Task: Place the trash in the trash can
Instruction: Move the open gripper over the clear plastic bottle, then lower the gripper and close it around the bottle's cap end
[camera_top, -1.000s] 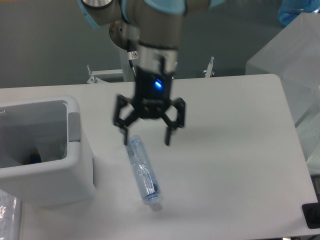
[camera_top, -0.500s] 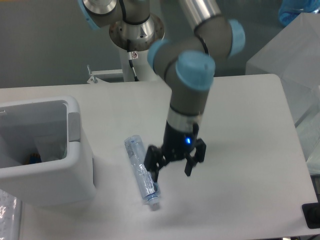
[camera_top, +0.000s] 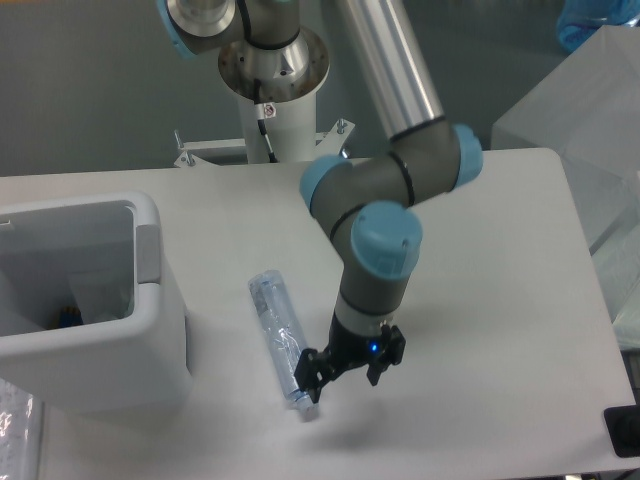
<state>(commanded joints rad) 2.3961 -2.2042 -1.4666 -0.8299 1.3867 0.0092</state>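
A: Nearest to us, toward the front edge of the table (camera_top: 480, 300), we see the gripper (camera_top: 345, 375) over the surface, its dark fingers (camera_top: 312, 366) spread apart, with a small blue light glowing on its body.

B: Do we see anything between those fingers?

A: No, we see nothing held. In our view one finger overlaps the near end of the crushed clear bottle (camera_top: 280, 337), by its cap; whether it touches the plastic we cannot tell.

B: And how does the bottle lie?

A: We see it flat on the table, slanting from its cap end near the front edge up toward the middle of the table, its far end pointing away from us and leftward.

B: Where is the trash can (camera_top: 150, 330) from there?

A: We find it at the left edge of the table, near the bottle yet apart from it, a white bin with a thick rim and a grey panel facing the bottle. Inside it we make out something small and dark with blue, too small to name.

B: Farther back?

A: We follow the arm (camera_top: 385, 215) up from the gripper through blue-capped joints to its base (camera_top: 275, 90) beyond the table's far edge.
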